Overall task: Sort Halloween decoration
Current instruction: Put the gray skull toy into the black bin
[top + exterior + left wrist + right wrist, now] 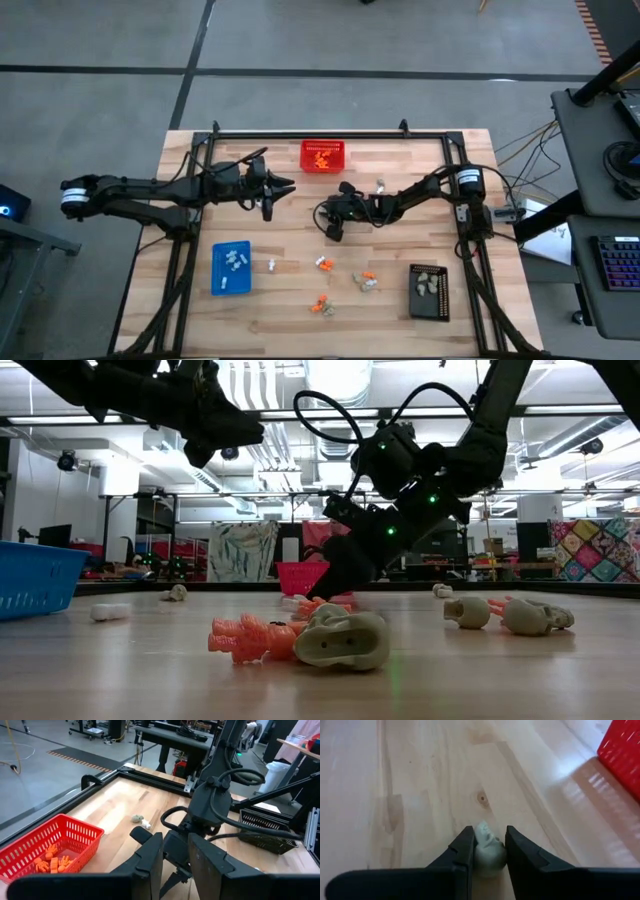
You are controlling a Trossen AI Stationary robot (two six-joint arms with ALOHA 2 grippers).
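Mid-table, right hand [488, 851] pinching grey-beige trinket [487, 849], bare wood around

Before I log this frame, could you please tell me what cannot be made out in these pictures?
- What shapes lie in the black tray: too small from overhead.
- The exact shapes of the blue tray contents: too small from overhead, and its wall hides them in the low view.
- The whole left gripper in the low view: cut off by the edge.
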